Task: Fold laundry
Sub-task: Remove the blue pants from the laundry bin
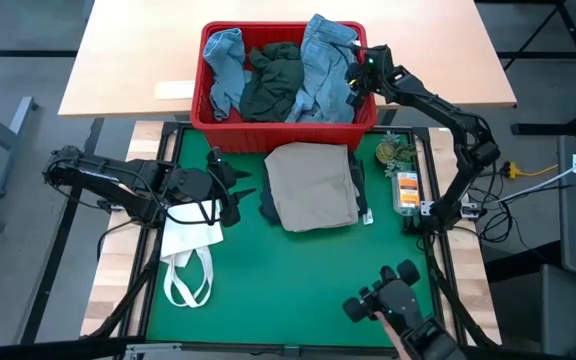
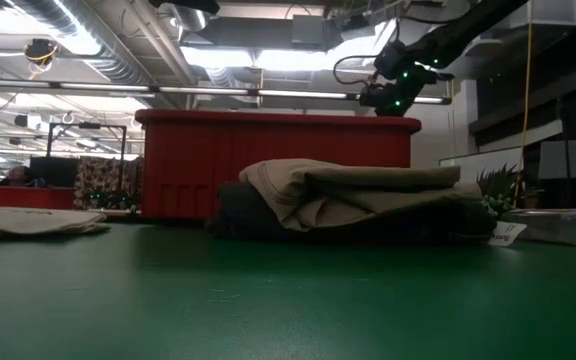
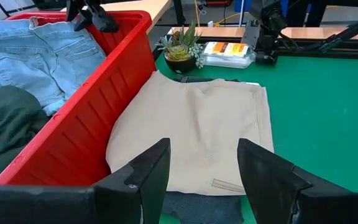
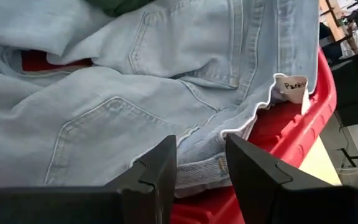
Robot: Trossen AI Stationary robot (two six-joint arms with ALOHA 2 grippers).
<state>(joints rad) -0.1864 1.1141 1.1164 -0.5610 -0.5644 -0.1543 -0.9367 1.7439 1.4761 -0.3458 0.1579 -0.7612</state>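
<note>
A red bin (image 1: 280, 134) at the table's far side holds light blue jeans (image 1: 323, 58), a second light blue piece (image 1: 223, 58) and a dark green-grey piece (image 1: 273, 82). A folded beige piece (image 1: 313, 185) lies on a dark navy piece (image 1: 268, 206) on the green mat. My right gripper (image 4: 201, 149) is open above the jeans' waistband (image 4: 241, 118), which lies inside the bin's right rim (image 4: 291, 124). My left gripper (image 3: 204, 155) is open at the mat's left, above a white tote bag (image 1: 188, 245), pointing toward the beige piece (image 3: 197, 118). Nothing is between its fingers.
A small potted plant (image 1: 396, 150) and a clear packet with orange contents (image 1: 406, 190) stand at the mat's right edge. A black device (image 1: 388, 295) held by a person's hand sits at the near right. A wooden table (image 1: 128, 60) carries the bin's far side.
</note>
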